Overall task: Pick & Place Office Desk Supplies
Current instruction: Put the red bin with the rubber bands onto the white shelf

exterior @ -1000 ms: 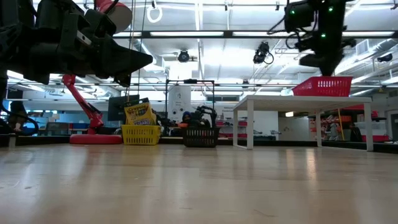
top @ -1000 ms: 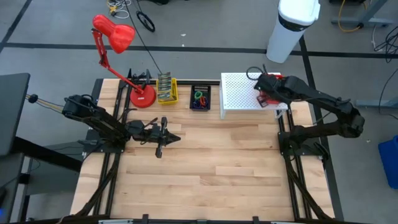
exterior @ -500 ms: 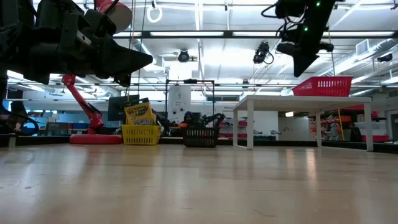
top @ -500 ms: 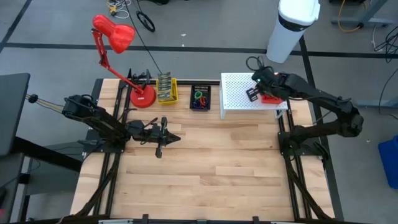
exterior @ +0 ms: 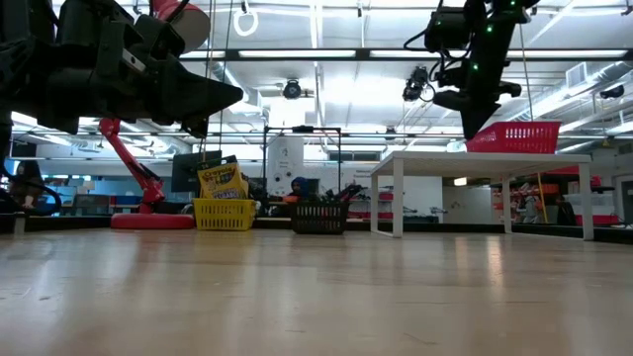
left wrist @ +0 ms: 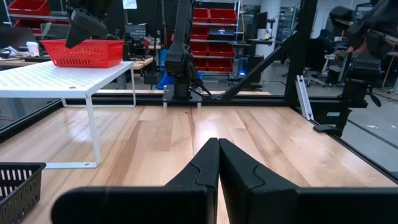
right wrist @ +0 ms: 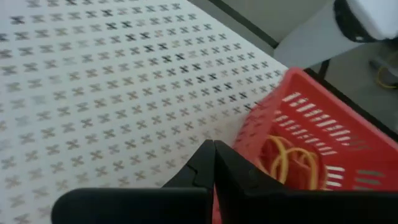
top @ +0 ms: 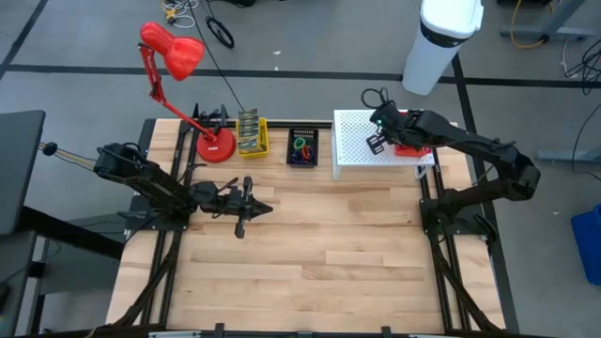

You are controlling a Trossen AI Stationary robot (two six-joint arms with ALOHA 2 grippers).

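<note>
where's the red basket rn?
High view: the red basket sits on the white perforated riser at the table's back right, right beside the shut right gripper.

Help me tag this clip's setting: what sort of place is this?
Probably a robotics lab or workshop: a wooden workbench in a dark metal frame, shelves of red bins behind it, cables on the taped floor.

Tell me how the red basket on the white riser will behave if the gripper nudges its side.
The red basket looks like thin slotted plastic, so probably light; a nudge would likely slide it across the white riser rather than tip it, given its low, wide shape. The rubber bands inside add little weight. It sits near the riser's edge, so a hard push might send it off.
</note>
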